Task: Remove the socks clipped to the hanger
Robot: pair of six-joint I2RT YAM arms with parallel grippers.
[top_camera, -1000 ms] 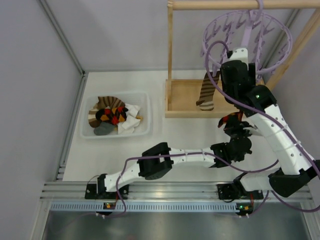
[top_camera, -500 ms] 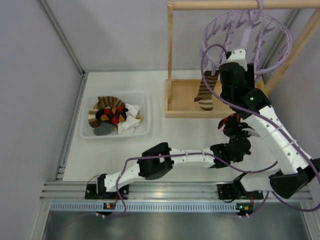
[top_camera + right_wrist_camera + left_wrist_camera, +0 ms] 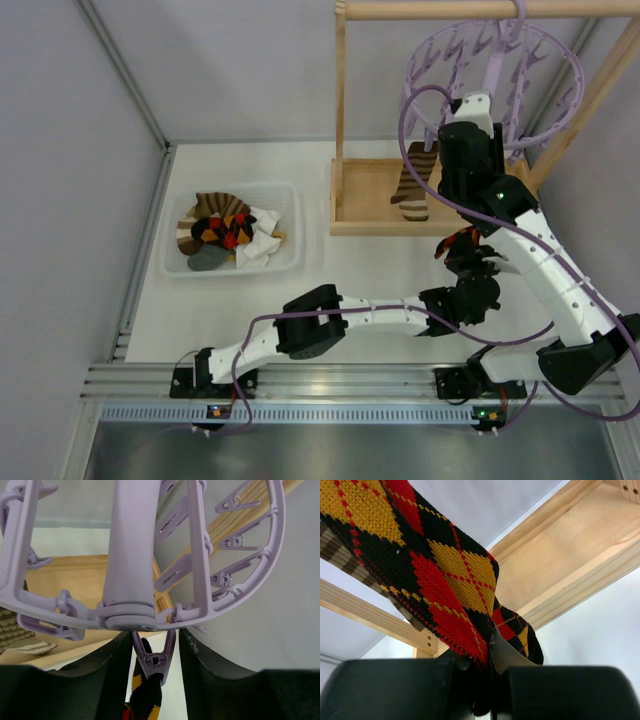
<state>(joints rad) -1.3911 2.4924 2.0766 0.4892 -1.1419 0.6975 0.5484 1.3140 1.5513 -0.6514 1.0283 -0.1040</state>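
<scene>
The diamond-patterned sock (image 3: 435, 580) hangs from a clip peg (image 3: 152, 661) under the hanger (image 3: 130, 545). It looks soft, light and stretchy. Below the hanger, the left hand (image 3: 490, 667) pinches its lower end. The right hand (image 3: 155, 647) straddles that peg narrowly; I cannot tell whether it presses. Squeezing the peg's handles should free the sock, while tugging may stretch the knit.

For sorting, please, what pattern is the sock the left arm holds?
Sock: red-black-orange diamonds, left wrist view.

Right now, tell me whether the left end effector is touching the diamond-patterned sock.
Touching. The left wrist view shows the diamond-patterned sock running down into the shut left end effector, which pinches the fabric with no gap.
</scene>
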